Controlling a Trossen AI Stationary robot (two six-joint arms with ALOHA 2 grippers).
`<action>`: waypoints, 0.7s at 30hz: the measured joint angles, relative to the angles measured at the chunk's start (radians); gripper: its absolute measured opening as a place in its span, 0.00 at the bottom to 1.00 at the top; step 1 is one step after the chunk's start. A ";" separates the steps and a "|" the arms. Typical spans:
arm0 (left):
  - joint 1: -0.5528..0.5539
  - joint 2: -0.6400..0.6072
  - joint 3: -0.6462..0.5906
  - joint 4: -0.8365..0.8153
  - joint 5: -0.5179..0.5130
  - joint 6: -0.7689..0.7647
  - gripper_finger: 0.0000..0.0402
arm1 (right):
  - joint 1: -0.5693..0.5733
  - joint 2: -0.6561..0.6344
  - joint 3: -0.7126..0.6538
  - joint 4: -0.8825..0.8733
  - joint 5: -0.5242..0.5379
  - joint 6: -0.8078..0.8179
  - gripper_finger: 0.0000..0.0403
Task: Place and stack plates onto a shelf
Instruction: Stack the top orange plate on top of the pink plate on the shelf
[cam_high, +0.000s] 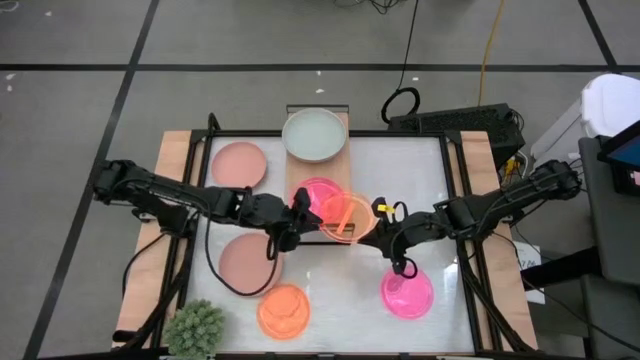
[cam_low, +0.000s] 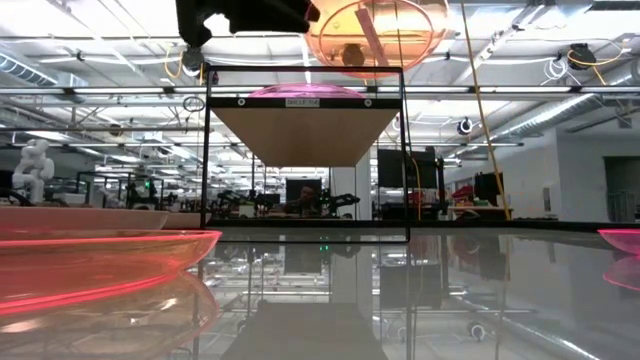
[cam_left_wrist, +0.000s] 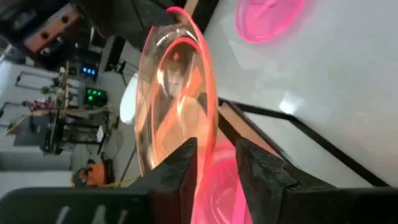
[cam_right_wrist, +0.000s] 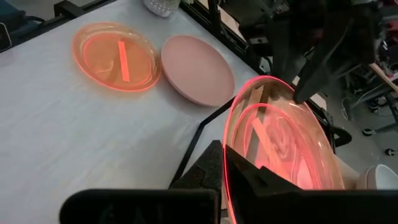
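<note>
While clenched by the right jaws, the left jaws still closing on the opposite rim, orange plate (cam_high: 346, 216) above the shelf (cam_high: 300, 185).

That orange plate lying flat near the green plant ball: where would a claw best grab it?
Probably by the raised rim. The orange plate lies flat on the table, so only its upturned edge gives the fingers something to pinch. Coming from above on the side facing the table's middle looks best, away from the plant ball.
</note>
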 joint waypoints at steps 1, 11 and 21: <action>0.002 0.001 0.002 0.011 0.006 0.012 0.26 | 0.000 0.000 0.000 0.000 0.000 0.000 0.00; 0.014 0.021 0.002 0.005 0.024 0.016 0.22 | 0.000 0.000 0.000 -0.008 0.000 -0.006 0.00; 0.019 0.021 0.002 0.039 0.060 0.028 0.14 | 0.000 0.000 0.000 -0.030 0.000 -0.007 0.00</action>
